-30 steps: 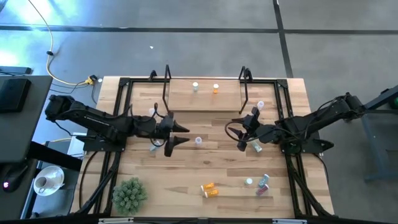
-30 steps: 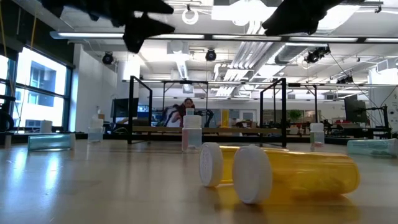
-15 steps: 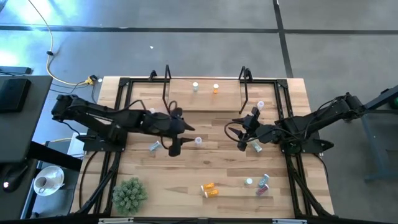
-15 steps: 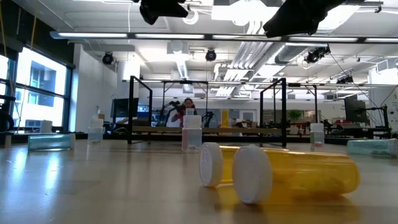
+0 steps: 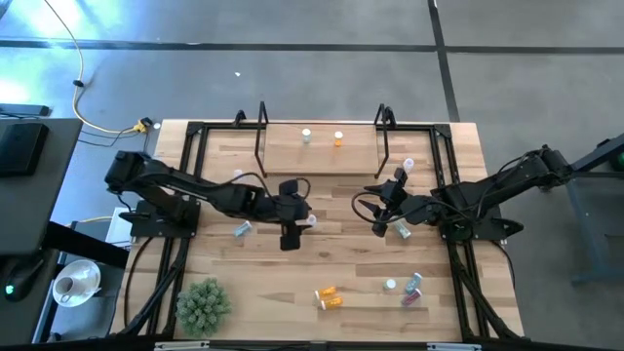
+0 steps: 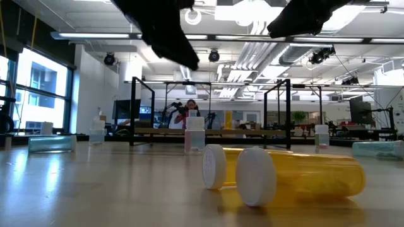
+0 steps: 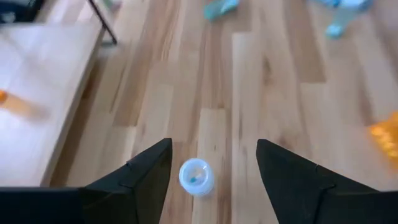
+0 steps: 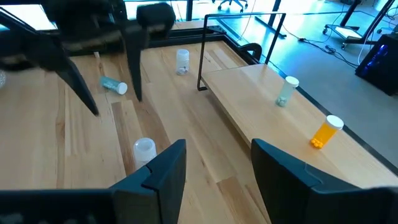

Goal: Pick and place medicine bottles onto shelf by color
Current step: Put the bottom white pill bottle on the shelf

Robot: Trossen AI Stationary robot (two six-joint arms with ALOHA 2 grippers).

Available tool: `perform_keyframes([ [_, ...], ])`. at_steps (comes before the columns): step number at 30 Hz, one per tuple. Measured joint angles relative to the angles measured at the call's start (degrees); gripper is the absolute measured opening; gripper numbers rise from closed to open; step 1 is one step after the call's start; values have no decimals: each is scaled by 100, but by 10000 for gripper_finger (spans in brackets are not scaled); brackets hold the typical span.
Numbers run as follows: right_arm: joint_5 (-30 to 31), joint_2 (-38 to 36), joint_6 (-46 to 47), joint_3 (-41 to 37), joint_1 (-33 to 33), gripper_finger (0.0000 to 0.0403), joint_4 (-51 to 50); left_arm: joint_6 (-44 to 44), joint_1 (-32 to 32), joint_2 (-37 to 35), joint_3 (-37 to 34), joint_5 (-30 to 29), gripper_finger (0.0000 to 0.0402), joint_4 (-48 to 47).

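Approach to whitish bottle, grasp pending

Whitish bottle (image 5: 311, 220) upright mid-worktop, short of shelf (image 5: 322, 146), framed between spread jaws of left gripper (image 7: 213, 171). Next: descend, centre, pinch. Right gripper (image 5: 380, 208) waiting nearby, jaws apart, empty. Versus a second earlier: left arm reached inward, jaws widened.

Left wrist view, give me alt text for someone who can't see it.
The left tool hangs open over a wooden table, its two dark fingers either side of an upright clear pill bottle seen from above. The shelf, holding a blurred orange bottle, lies to one side.
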Motion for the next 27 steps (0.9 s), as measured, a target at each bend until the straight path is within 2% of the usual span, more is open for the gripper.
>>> perform_keyframes([
  [10, -2, 0, 0, 0, 0, 172, -2, -247, -2, 544, -2, 208, 223, 96],
  [23, -2, 0, 7, 0, 0, 172, -40, -290, 0, 668, 0, 202, 223, 286],
  [27, -21, 0, 19, 0, -2, 172, -62, -290, 45, 899, -4, -136, 223, 341],
])
